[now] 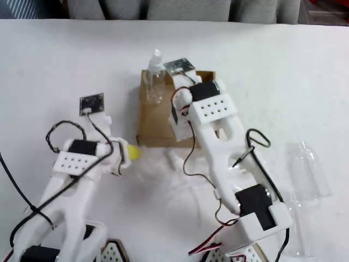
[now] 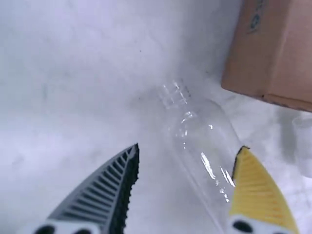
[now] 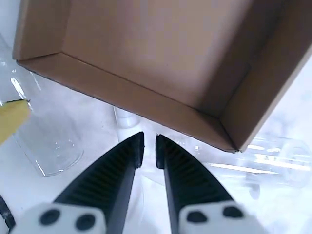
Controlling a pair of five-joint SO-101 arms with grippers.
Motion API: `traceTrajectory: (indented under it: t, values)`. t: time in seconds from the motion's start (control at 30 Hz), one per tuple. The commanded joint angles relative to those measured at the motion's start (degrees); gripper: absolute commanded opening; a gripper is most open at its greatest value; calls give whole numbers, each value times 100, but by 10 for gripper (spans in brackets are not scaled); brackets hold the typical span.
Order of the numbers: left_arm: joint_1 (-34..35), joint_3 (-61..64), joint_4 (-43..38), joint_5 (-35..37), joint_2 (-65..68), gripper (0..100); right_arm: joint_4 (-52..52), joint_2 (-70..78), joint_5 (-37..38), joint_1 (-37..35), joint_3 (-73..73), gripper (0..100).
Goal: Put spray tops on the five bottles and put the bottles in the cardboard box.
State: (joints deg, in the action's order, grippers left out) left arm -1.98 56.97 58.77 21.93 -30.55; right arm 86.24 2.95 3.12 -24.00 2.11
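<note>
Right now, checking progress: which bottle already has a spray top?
The bottle in the cardboard box: white spray top fitted. The table bottle by the left gripper is bare-necked.

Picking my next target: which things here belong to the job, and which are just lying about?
Job: cardboard box; bottle with spray top at its far corner; topless bottle under the open left claw; clear bottles on the table.
Lying about: grey cushions behind it.

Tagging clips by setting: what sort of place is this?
Likely a robotics lab bench: a left arm and a right arm share a white table with a cardboard box and clear bottles as props.
</note>
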Motion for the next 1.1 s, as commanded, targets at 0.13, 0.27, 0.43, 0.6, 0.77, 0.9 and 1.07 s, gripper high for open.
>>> traceTrajectory:
  t: [0.13, 0.27, 0.43, 0.6, 0.77, 0.9, 1.07]
  values:
    - [-347, -88, 53, -176, 400, 299, -154, -224, 62, 57, -44, 20]
    - [-321, -484, -70, 26, 1297, 299, -163, -224, 246, 57, -44, 20]
    - [-312, -747, -105, 26, 1719, 295, -163, -224, 246, 57, -44, 20]
    - [-356, -756, -114, 0, 1719, 294, -163, -224, 281, 57, -35, 20]
    - [-347, -765, -79, -738, 1710, 297, -163, -224, 290, 57, -35, 20]
    - [-347, -782, -35, -1380, 1710, 298, -145, -224, 290, 57, -18, 20]
    - [-330, -1319, 721, -1969, 1710, 299, -154, -224, 299, 57, 18, 20]
